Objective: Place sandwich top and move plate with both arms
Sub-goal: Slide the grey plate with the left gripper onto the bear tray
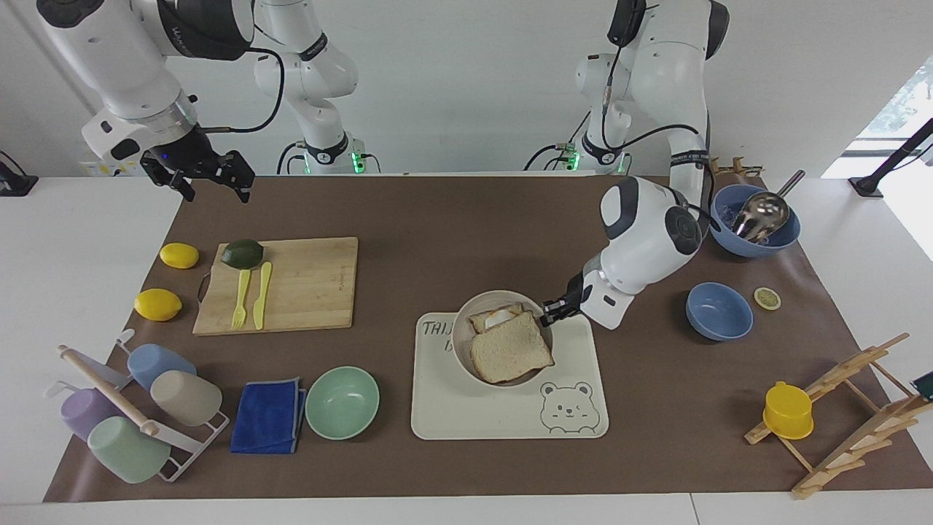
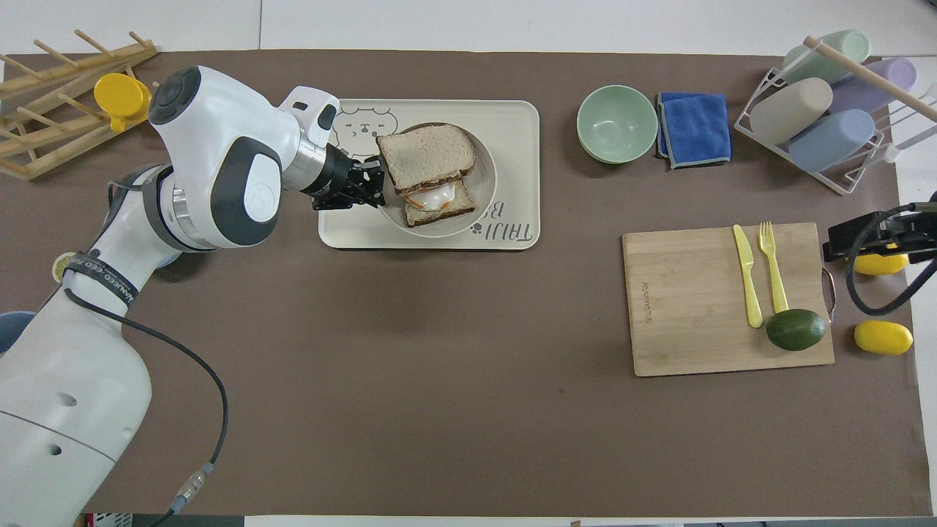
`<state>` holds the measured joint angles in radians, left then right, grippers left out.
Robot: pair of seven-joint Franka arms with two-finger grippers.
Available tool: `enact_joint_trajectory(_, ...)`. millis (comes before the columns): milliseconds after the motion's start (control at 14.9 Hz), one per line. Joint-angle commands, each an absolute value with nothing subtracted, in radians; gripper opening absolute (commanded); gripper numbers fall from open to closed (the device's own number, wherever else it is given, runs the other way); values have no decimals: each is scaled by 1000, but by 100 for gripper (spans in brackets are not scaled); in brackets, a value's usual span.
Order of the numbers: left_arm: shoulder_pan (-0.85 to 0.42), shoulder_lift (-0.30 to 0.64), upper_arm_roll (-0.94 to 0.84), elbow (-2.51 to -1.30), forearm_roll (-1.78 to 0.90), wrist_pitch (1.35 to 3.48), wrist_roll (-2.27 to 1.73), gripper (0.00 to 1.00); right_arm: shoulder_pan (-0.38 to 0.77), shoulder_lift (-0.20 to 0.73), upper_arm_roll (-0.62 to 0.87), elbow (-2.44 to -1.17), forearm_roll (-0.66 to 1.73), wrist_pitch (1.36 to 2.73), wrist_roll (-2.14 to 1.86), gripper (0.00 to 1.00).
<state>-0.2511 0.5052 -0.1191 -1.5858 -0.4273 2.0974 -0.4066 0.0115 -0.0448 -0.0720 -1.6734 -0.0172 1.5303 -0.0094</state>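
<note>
Plate (image 1: pixel 466 313) held up over the cream tray (image 1: pixel 576 430), rim pinched in the left gripper (image 1: pixel 548 312). Sandwich top (image 1: pixel 510 351) lies askew on the egg toast (image 1: pixel 497 318) in plate. Right gripper (image 1: pixel 211 179) waits, fingers apart and empty, over mat corner near the cutting board (image 1: pixel 306 284) at the right arm's end.

Two arms, two dozen table items counted

Two lemons (image 1: pixel 179 255) (image 1: pixel 157 304), one avocado (image 1: pixel 242 253), one lemon slice (image 1: pixel 767 297); three bowls, two blue (image 1: pixel 719 311) (image 1: pixel 754 219) and one green (image 1: pixel 342 402); five cups (image 1: pixel 185 397); two bread slices (image 1: pixel 509 351) on one plate (image 1: pixel 462 313); one tray (image 1: pixel 503 415), one cutting board (image 1: pixel 306 284).
</note>
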Motion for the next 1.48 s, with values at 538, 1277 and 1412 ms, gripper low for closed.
enact_joint_trajectory(538, -247, 557, -126, -1580, -339, 2210, -327, 0, 3, -55, -69, -1677, -11, 1517, -32, 100)
enact_joint_trajectory(1277, -198, 473, -123, -1560, -302, 2088, -314, 100, 5, -55, -69, -1677, -11, 1517, -32, 100)
enact_joint_trajectory(1412, -158, 385, -123, -1565, -304, 2007, -319, 100, 3, -55, -69, -1677, -11, 1517, -32, 100)
